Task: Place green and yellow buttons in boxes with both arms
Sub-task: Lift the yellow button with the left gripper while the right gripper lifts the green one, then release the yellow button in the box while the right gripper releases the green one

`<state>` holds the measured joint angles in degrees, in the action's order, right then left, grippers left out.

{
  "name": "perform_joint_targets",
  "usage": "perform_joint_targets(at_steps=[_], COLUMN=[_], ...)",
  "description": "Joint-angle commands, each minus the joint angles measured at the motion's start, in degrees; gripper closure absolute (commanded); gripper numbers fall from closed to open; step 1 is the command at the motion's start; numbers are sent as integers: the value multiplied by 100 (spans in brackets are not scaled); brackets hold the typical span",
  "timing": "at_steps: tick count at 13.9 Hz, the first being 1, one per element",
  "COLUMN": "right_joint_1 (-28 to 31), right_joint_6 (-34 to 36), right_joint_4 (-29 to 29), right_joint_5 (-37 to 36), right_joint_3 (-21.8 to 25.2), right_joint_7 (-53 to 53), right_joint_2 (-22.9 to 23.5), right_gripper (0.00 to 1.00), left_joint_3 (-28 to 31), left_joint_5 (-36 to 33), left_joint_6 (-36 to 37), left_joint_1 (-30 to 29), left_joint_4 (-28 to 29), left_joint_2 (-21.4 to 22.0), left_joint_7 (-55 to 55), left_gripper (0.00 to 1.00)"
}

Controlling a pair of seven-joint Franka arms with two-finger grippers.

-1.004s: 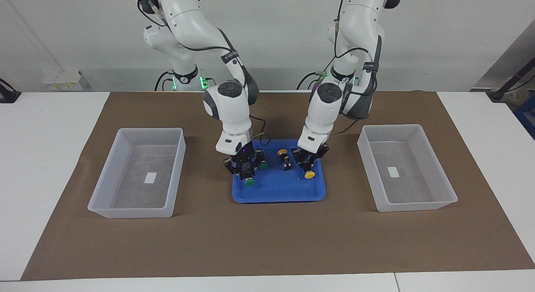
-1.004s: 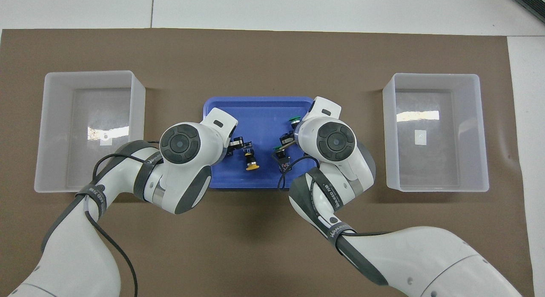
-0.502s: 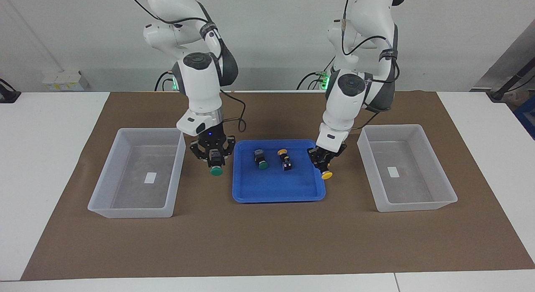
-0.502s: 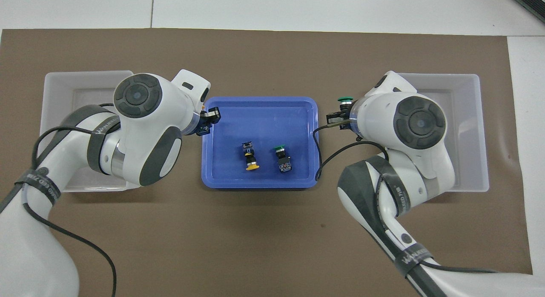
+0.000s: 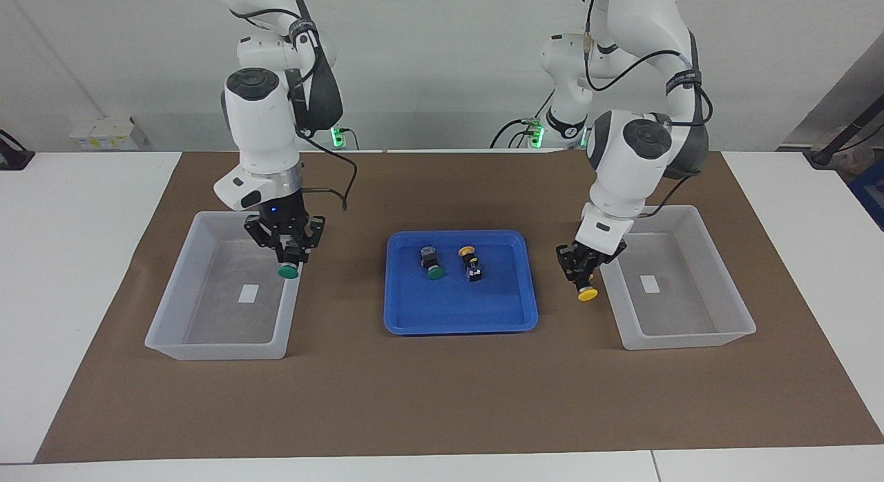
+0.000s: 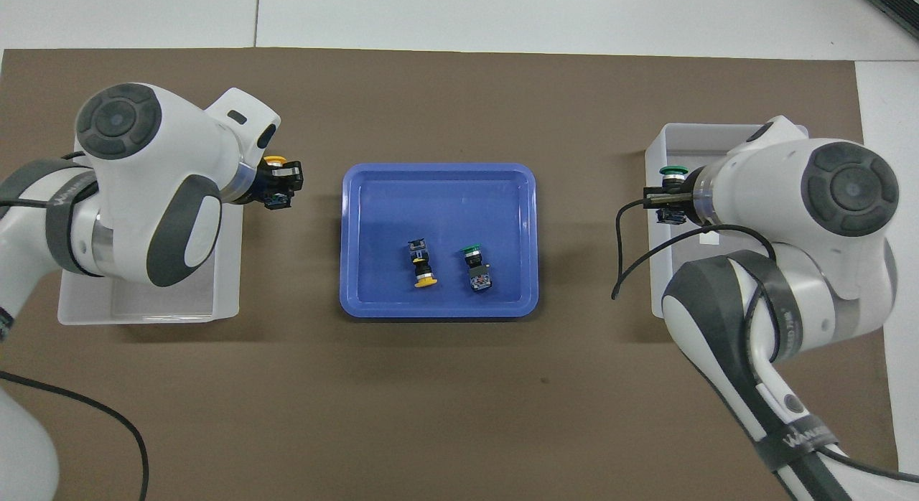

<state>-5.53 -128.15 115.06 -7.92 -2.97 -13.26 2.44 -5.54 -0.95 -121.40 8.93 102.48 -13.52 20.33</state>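
both bins hold nothing but their label stickers, so no button is delivered yet; two are in transit and two wait.

nearest the robots among the loose pieces, a yellow-capped button (image 5: 469, 261) lies on its side in the blue tray (image 5: 414, 316), midway between the two bins, with a green-capped button (image 5: 431, 264) just beside it toward the right arm's end. neither one is touched.

the right gripper (image 5: 286, 255) hangs over the inner wall of the bin at the right arm's end (image 5: 173, 330), its fingers closed on a green button (image 5: 288, 271) with the cap pointing sideways, away from the robots. it looks about ready to release once fully inside the rim.

the left gripper (image 5: 582, 275) hangs over the brown mat (image 5: 442, 399), just beside the inner wall of the bin at the left arm's end (image 5: 732, 330), clamped on a yellow button (image 5: 588, 295), cap sideways, away from the robots as well. by the facing view it has not cleared that wall, so a short way across is left before it can let go.

as a judgement, the job is in its first half: after these two drops, each arm has one more trip to the tray.
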Motion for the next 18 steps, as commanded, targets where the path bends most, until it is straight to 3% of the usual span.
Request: perform_joint_targets(at_steps=[1,5,9,12,18], right_joint_1=[516,1237,1335,1353,1546], right_joint_6=[-114,-456,-1358,-1696,-1951], right_joint_4=[473,596,509,193,-176], right_joint_5=[158,704,696,695,687], right_joint_3=[-64,-55,-55,-55,-37], right_joint_7=[699,2089,2310,2293,2302], right_joint_2=[-287,-34,642,1161,1593], right_gripper=[100,100,100,100,100], left_joint_3=[-52,-35,-35,-35,-35], left_joint_5=[-46,-37,-37,-37,-37], left_joint_6=[327,406,214,-391,-1604], left_joint_1=[-390,-830,-1190,-1419,-1481], left_joint_4=[-193,-132,376,1008,1915], left_joint_2=[61,78,280,438,359], left_joint_7=[-756,-1610,-2005,-2077,-2086], left_gripper=[100,100,100,100,100])
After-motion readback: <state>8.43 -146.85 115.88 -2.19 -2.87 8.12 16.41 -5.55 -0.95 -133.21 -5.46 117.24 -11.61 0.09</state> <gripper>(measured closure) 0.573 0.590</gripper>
